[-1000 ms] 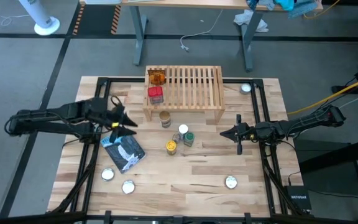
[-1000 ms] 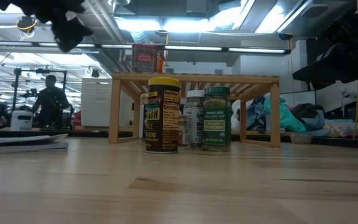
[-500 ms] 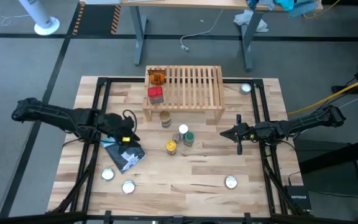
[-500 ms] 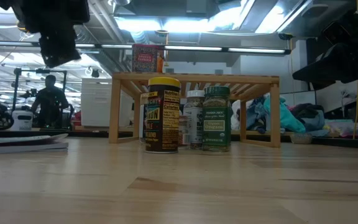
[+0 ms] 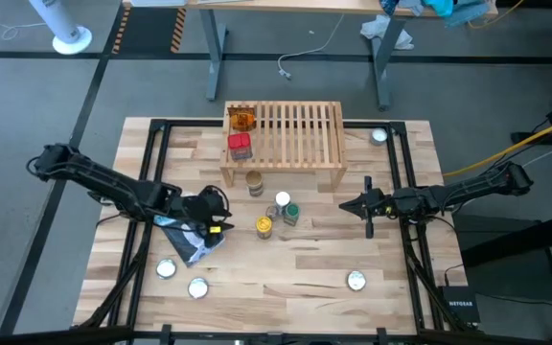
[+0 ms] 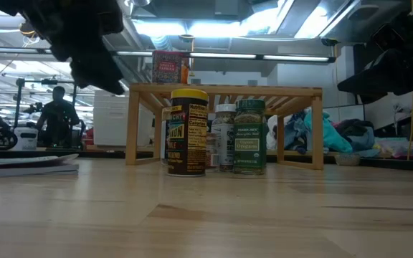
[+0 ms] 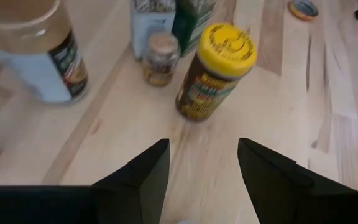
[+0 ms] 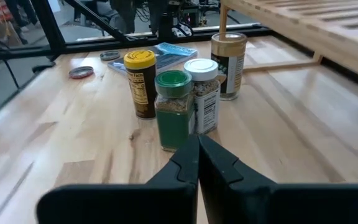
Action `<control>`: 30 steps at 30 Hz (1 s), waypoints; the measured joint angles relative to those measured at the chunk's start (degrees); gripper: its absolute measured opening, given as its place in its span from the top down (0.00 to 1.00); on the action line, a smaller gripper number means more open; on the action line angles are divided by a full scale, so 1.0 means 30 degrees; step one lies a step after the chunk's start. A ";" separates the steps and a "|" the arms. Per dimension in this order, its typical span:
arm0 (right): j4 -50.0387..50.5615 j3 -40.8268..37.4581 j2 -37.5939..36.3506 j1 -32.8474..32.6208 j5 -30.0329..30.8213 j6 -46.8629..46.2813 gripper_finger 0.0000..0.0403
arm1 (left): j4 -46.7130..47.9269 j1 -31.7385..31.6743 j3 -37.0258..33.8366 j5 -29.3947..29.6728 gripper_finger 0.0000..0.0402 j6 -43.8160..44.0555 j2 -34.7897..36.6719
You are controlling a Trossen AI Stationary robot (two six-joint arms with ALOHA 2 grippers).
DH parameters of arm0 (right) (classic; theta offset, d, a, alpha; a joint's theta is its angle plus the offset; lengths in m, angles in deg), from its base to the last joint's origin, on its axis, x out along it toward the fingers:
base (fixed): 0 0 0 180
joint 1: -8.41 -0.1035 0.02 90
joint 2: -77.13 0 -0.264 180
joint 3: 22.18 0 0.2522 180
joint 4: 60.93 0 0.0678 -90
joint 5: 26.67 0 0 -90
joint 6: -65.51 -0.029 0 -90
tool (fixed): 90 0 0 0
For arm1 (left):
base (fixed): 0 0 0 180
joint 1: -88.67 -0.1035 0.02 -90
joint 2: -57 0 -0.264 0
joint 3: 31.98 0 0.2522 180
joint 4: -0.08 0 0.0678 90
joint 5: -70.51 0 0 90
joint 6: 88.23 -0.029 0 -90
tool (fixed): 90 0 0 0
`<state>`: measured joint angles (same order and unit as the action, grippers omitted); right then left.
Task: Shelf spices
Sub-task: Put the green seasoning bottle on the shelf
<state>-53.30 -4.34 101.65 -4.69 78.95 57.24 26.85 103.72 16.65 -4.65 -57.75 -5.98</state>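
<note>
**Tight cluster, easy to topple**

Near the middle of the table (image 5: 286, 278), the left gripper (image 5: 220, 222) hovers with its jaws partly open and nothing between them, lined up on the yellow-lid jar (image 5: 264, 226). That jar stands just beside the green-lid jar (image 5: 291, 214), white-lid jar (image 5: 282, 200) and a small clear jar (image 7: 160, 57); a finger sliding in could knock a neighbour over and send it rolling. The tan-lid jar (image 5: 254, 182) sits close to the shelf (image 5: 300, 134), which already carries the red tin (image 5: 241, 146) and orange packet (image 5: 243, 121). The blue-and-white pouch (image 5: 192, 238) lies under the left arm and could be dragged. By the right edge, the right gripper (image 5: 369, 205) waits with its fingers closed, empty.
</note>
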 joint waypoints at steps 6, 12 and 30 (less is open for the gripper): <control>-0.0886 -0.0007 0.0000 0.0000 -0.0092 -0.2547 0.98 | -0.0780 0.0000 0.0000 0.0165 0.55 -0.0301 -0.0766; -0.1440 -0.0001 0.0001 0.0000 -0.0265 -0.4138 0.94 | -0.0652 -0.0007 0.0000 0.0633 0.55 -0.0264 -0.0780; -0.8291 0.0002 0.5387 0.0000 -0.0381 -0.5152 0.36 | -0.0533 -0.0007 -0.0568 0.0726 0.55 0.0162 -0.0780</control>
<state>-78.18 -4.34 117.81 -4.69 77.81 41.78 25.25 103.70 14.95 -2.47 -57.26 -8.32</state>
